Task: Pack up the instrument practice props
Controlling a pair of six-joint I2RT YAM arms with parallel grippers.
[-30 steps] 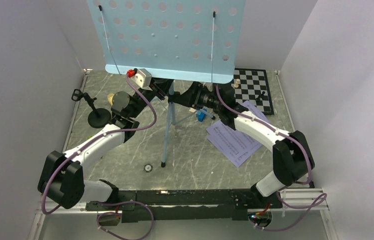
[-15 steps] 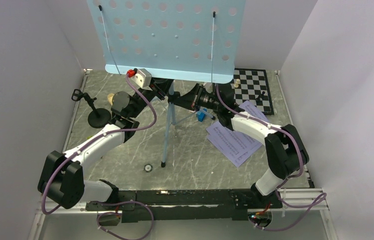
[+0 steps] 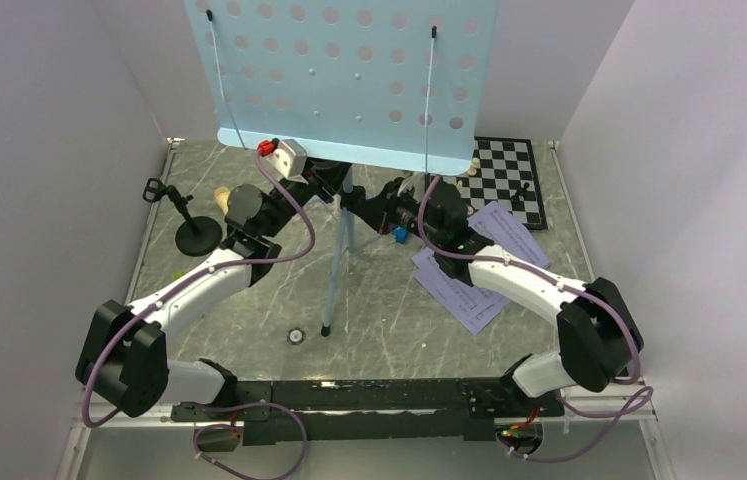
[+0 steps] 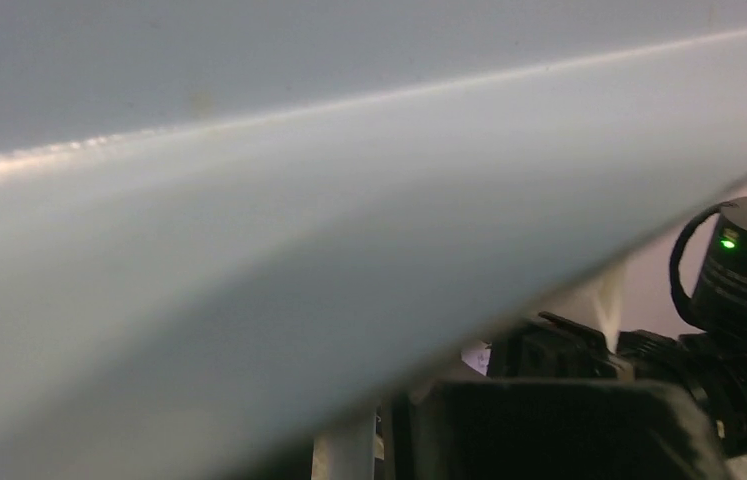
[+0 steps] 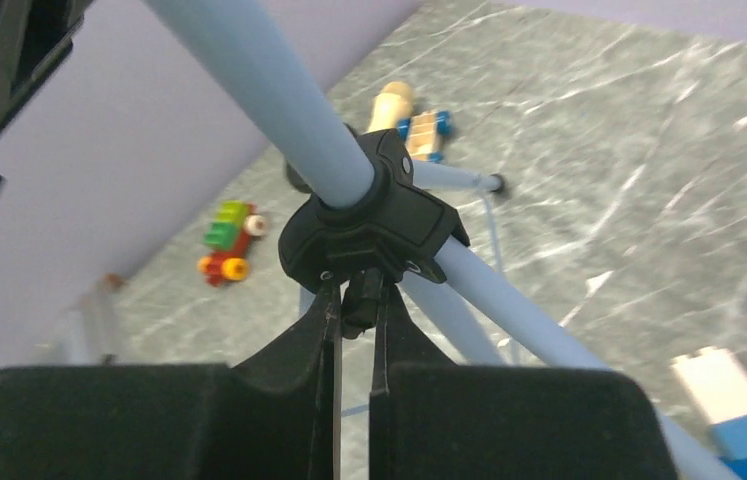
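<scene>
Far left on the surface (image 3: 389, 330): mic stand (image 3: 196, 235), upright on its round base, clip end tipped toward the left wall. Just right of it, a tan mic (image 3: 220, 195), lying down, partly behind the left arm. By the left wall, in the right wrist view, a toy car (image 5: 227, 240) of green, yellow and red blocks.

Next, left hand (image 3: 324, 182), tucked under the lower lip of the stand's desk, close to the pole. Mostly hidden from above. From its own camera, little but blurred pale-blue sheet across the view. Nearly closed.

Centre: music stand (image 3: 344, 80), upright on the surface on its tripod legs, with the perforated blue desk high and tilted, covering the back of the surface. Pole (image 5: 249, 70) running down into a black hub (image 5: 369, 225), legs spreading out from there.

Right of the pole, right hand (image 5: 356, 300), pointing left at the hub. Closed, fingers nearly together, pinching a small black knob (image 5: 364, 285) sticking out of the hub.

Then a blue-and-white block (image 5: 724, 395) on the surface, just beside the right hand. Further right, lavender pages (image 3: 479, 275), flat and overlapping, partly beneath the right forearm. Far right at the back, chessboard (image 3: 504, 175) with a few pieces, near the pages' far corner.
</scene>
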